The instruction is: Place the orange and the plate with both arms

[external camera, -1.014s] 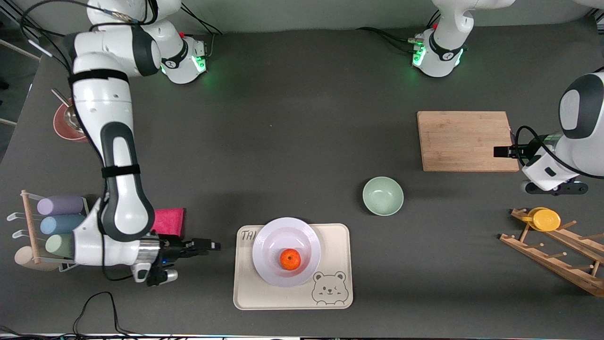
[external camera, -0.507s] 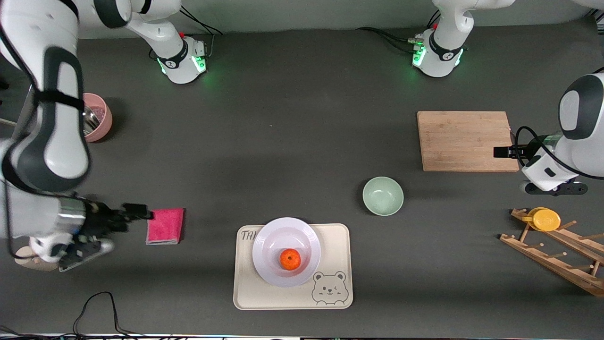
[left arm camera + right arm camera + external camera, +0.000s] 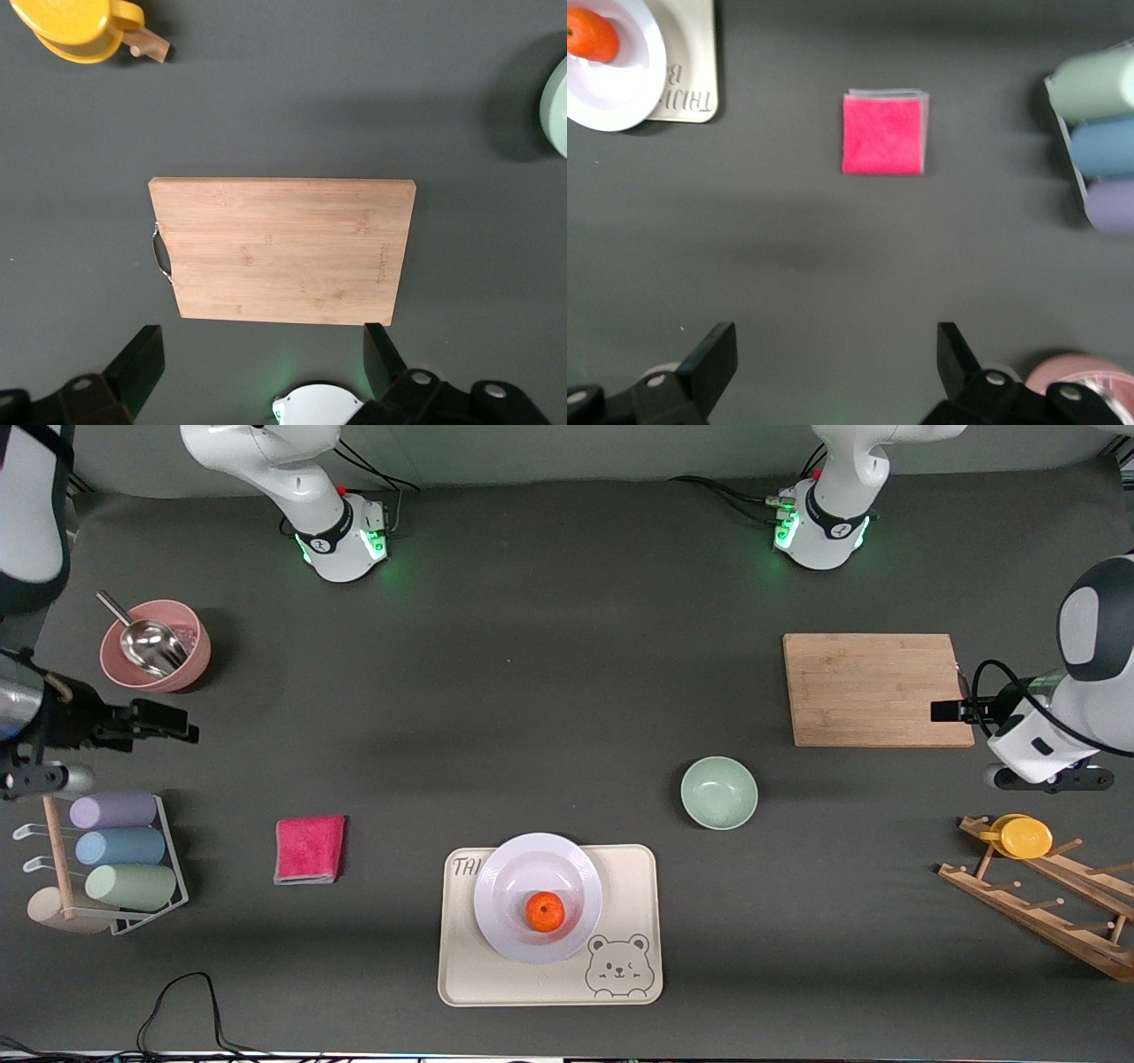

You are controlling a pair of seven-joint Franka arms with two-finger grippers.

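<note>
So I've got the orange (image 3: 545, 911) sitting in the plate (image 3: 514, 877) on the bear tray (image 3: 629, 868), which reads "TH", near the desk's (image 3: 549, 691) front edge. Mid-desk is a green bowl. Right pincer (image 3: 164, 720) spread, empty; left pincer (image 3: 946, 710) spread over the cutting board's (image 3: 868, 689) edge.
</note>
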